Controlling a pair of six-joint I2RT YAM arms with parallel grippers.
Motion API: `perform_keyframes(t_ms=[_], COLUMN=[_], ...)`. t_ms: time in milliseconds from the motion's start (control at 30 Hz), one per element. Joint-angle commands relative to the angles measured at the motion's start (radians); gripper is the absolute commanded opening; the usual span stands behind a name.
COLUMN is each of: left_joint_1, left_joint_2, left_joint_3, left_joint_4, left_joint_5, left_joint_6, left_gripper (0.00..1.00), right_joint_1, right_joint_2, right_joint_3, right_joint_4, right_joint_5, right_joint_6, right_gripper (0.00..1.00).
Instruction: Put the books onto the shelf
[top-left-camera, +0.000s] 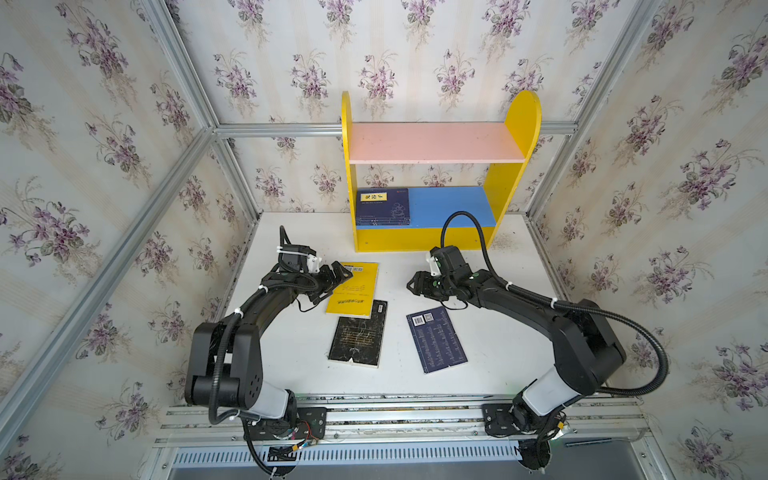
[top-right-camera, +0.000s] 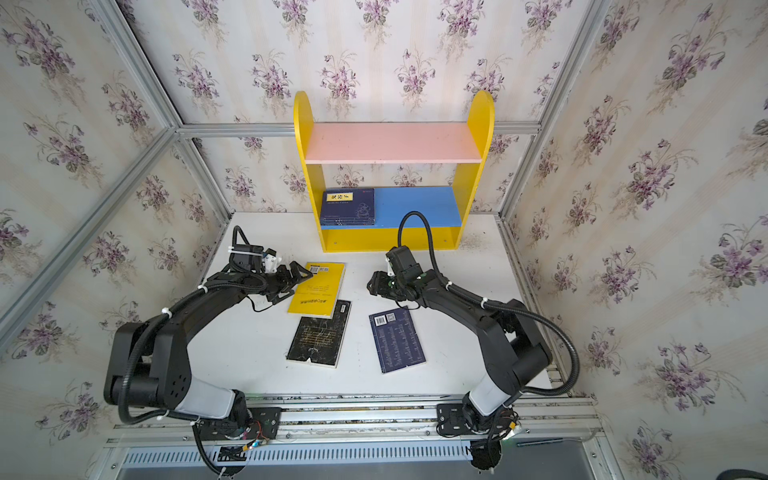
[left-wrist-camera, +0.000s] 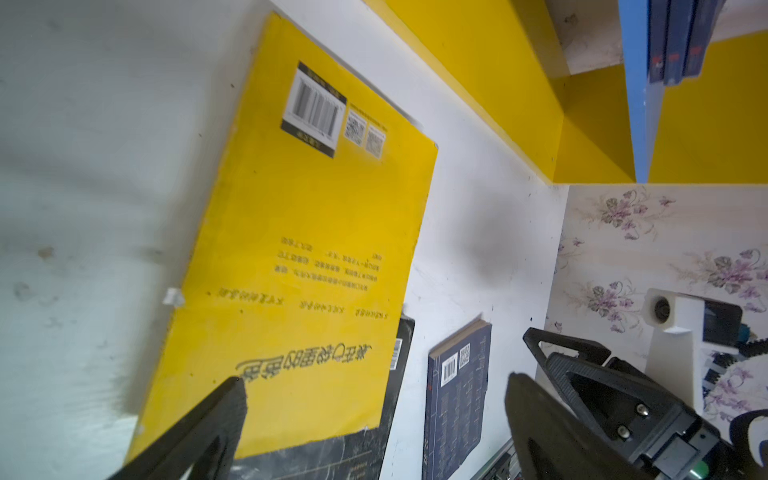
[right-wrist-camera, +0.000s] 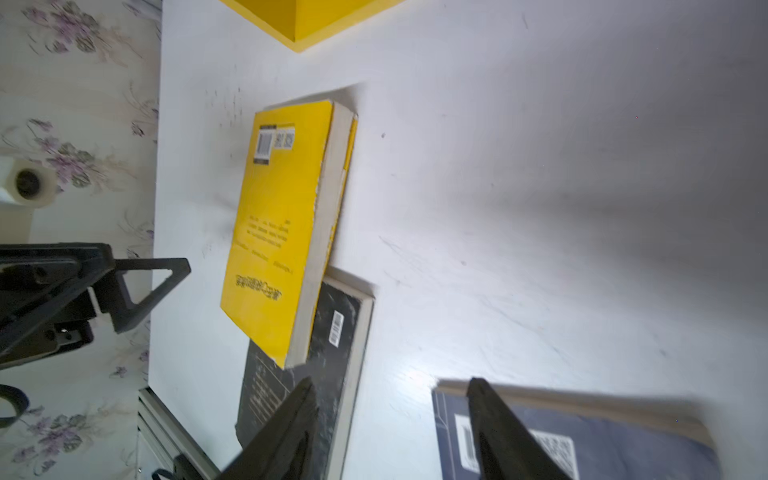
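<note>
Under our left pincer (top-left-camera: 332, 283): the yellow book (top-left-camera: 353, 291) is lying flat on the white surface (top-left-camera: 511, 332) with its back cover up. The end of it farthest from the shelf (top-left-camera: 517, 124) is resting on a corner of the black book (top-left-camera: 358, 336).
Left pincer: we are holding its jaws spread as wide as they go above the book's long edge. Nothing is sitting between them, and we cannot tell whether a tip is touching the cover.
Right pincer (top-left-camera: 413, 284): we are holding its jaws partly apart and empty. It is hovering over bare surface and facing the left pincer across the yellow book.
Navy book (top-left-camera: 436, 338): it is lying flat with its barcode up, just nearer to us than the right pincer's tips and beneath that arm's reach. It is lying apart from the black book.
Black book: it is lying flat, nearer to us than both pincers and roughly between them.
Shelf: it is standing beyond both pincers at the back of the surface.
Navy stack (top-left-camera: 382, 207): it is lying flat on the blue lower board (top-left-camera: 453, 205), at the end beyond the left pincer.
</note>
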Motion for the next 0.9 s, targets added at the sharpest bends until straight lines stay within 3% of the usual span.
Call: perform_keyframes(t_ms=[0, 267, 433, 633, 867], left_joint_1=[-0.074, -0.393, -0.528, -0.618, -0.672], left_joint_2=[-0.050, 0.001, 0.117, 0.240, 0.361], left_joint_3=[-0.025, -0.010, 0.021, 0.070, 0.116], left_joint_4=[-0.009, -0.008, -0.004, 0.031, 0.112], left_joint_5=[-0.027, -0.095, -0.123, -0.118, -0.094], left_joint_6=[0.003, -0.070, -0.126, -0.189, -0.273], left_gripper=[0.99, 0.99, 0.99, 0.98, 0.96], right_joint_1=[-0.002, -0.002, -0.091, -0.155, -0.157], right_joint_2=[-0.063, -0.191, -0.270, -0.303, -0.221], right_joint_3=[-0.052, -0.240, -0.326, -0.402, -0.448], right_joint_4=[-0.133, -0.186, -0.183, -0.157, -0.070], right_joint_5=[0.056, 0.089, 0.083, 0.020, -0.070], right_joint_6=[-0.074, -0.083, -0.081, -0.089, -0.079], right_gripper=[0.62, 0.62, 0.62, 0.60, 0.50])
